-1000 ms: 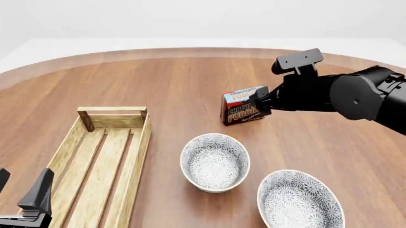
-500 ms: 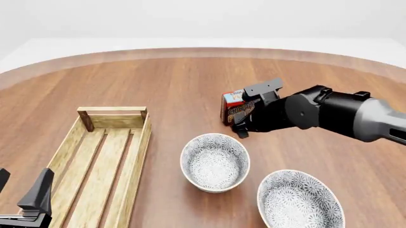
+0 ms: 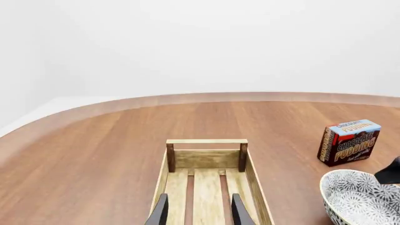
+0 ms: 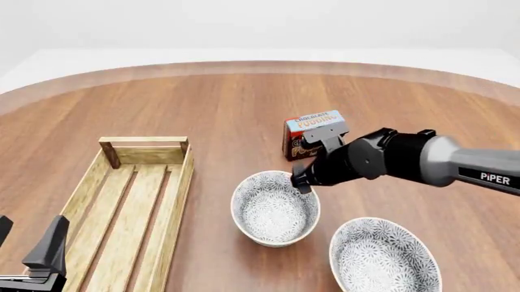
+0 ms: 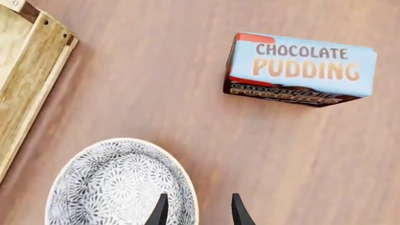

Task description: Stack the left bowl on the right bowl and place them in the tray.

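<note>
Two white bowls with a grey flower pattern stand on the table: the left bowl [image 4: 274, 208] and the right bowl [image 4: 383, 258]. The light-wood tray [image 4: 180, 182] lies further left. My right gripper [image 4: 301, 181] is open at the left bowl's far right rim. In the right wrist view, the right gripper [image 5: 198, 211] straddles the rim of that bowl [image 5: 115, 183], one finger over the inside and one outside. My left gripper [image 4: 28, 246] stands open at the near left, beside the tray's near end. In the left wrist view, my left gripper [image 3: 198, 213] is over the tray [image 3: 206, 141].
A chocolate pudding box [image 4: 313, 125] stands upright just behind the right gripper, also in the right wrist view as the box [image 5: 300, 70] and in the left wrist view as the box [image 3: 348, 140]. The round table's far edge [image 4: 260, 64] curves behind.
The right arm has swung forward and down from beside the pudding box to the left bowl's far rim. The left arm, bowls and tray have not moved.
</note>
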Robot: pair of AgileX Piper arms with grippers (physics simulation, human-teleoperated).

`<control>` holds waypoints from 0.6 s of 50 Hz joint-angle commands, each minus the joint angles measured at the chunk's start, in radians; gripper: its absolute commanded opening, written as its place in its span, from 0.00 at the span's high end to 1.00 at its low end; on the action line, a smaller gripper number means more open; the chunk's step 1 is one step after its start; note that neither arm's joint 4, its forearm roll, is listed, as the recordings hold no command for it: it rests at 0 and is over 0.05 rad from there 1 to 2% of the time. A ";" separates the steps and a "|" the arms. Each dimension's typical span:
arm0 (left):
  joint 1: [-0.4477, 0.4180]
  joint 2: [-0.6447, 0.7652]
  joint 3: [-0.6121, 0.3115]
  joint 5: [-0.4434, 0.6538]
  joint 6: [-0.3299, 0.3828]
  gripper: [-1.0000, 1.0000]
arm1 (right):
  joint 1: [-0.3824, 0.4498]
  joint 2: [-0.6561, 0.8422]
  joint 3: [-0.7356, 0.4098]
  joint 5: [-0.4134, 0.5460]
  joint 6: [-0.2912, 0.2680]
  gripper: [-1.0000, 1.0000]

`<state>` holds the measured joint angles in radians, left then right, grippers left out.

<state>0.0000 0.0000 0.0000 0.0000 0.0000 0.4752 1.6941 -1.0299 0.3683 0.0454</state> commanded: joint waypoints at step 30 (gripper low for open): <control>0.000 0.000 0.000 0.000 0.000 0.00 | 0.038 0.111 0.066 -0.105 0.035 0.00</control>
<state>0.0000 0.0000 0.0000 0.0000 0.0000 0.5097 1.7894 -0.9785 0.2848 0.0709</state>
